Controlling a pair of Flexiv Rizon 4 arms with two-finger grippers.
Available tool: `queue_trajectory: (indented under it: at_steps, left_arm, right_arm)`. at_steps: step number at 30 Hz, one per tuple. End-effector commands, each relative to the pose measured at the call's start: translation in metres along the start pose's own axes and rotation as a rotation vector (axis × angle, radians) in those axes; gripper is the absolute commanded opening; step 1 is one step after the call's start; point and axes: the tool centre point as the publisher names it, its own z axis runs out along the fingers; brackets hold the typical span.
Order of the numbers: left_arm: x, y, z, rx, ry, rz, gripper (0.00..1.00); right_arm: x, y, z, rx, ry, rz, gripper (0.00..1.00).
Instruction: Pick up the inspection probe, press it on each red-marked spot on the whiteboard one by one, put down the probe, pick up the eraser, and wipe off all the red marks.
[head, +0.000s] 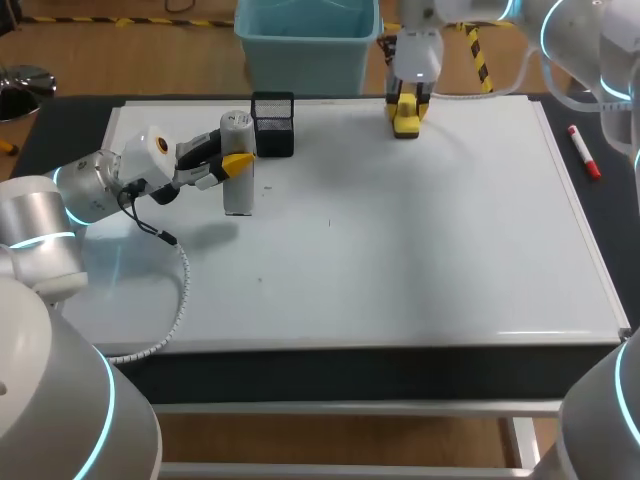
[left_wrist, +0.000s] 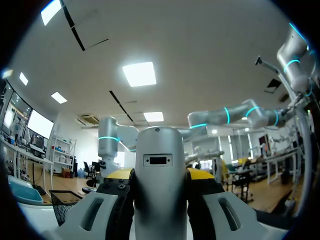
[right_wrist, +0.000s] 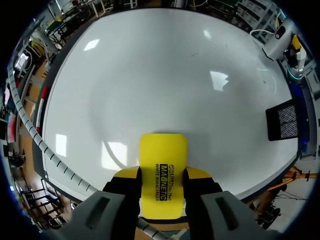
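The inspection probe (head: 237, 195), a silver cylinder, is held upright in the air above the left part of the whiteboard (head: 400, 250). My left gripper (head: 232, 165) is shut on its middle from the side. In the left wrist view the probe (left_wrist: 159, 200) fills the gap between the yellow fingertips (left_wrist: 119, 174). My right gripper (head: 405, 112) hangs at the whiteboard's far edge, shut on the yellow eraser (head: 405, 127). In the right wrist view the eraser (right_wrist: 162, 150) sticks out ahead of the gripper (right_wrist: 162, 176) over the whiteboard (right_wrist: 175, 75). No red marks show on the board.
A black mesh basket (head: 273, 123) stands just behind the probe, also in the wrist views as the basket (left_wrist: 62, 207) and the basket (right_wrist: 282, 120). A red marker (head: 585, 152) lies on the dark table right of the board.
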Motion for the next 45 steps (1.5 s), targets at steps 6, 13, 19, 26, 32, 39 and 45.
queue_trajectory:
  at_steps: [6, 13, 19, 26, 32, 39, 45]
  left_arm:
    - [0.0, 0.0, 0.0, 0.003, 0.001, 0.002, 0.0]
    - [0.0, 0.0, 0.0, 0.003, 0.001, 0.002, 0.0]
    - [0.0, 0.0, 0.0, 0.003, 0.001, 0.002, 0.0]
    - [0.0, 0.0, 0.0, 0.003, 0.001, 0.002, 0.0]
    - [0.0, 0.0, 0.0, 0.003, 0.001, 0.002, 0.0]
    - [0.0, 0.0, 0.0, 0.003, 0.001, 0.002, 0.0]
    - [0.0, 0.0, 0.0, 0.003, 0.001, 0.002, 0.0]
  right_arm:
    - [0.002, 0.008, -0.001, 0.007, 0.015, 0.015, 0.35]
    - [0.006, 0.019, -0.01, 0.039, 0.0, 0.031, 1.0]
    - [0.017, 0.039, -0.033, 0.116, -0.068, 0.086, 1.0]
    - [0.048, 0.063, -0.062, 0.173, -0.193, 0.22, 1.0]
    - [0.078, 0.08, -0.086, 0.192, -0.317, 0.351, 1.0]
    - [0.109, 0.096, -0.106, 0.148, -0.346, 0.532, 1.0]
    - [0.128, 0.108, -0.111, 0.115, -0.352, 0.618, 1.0]
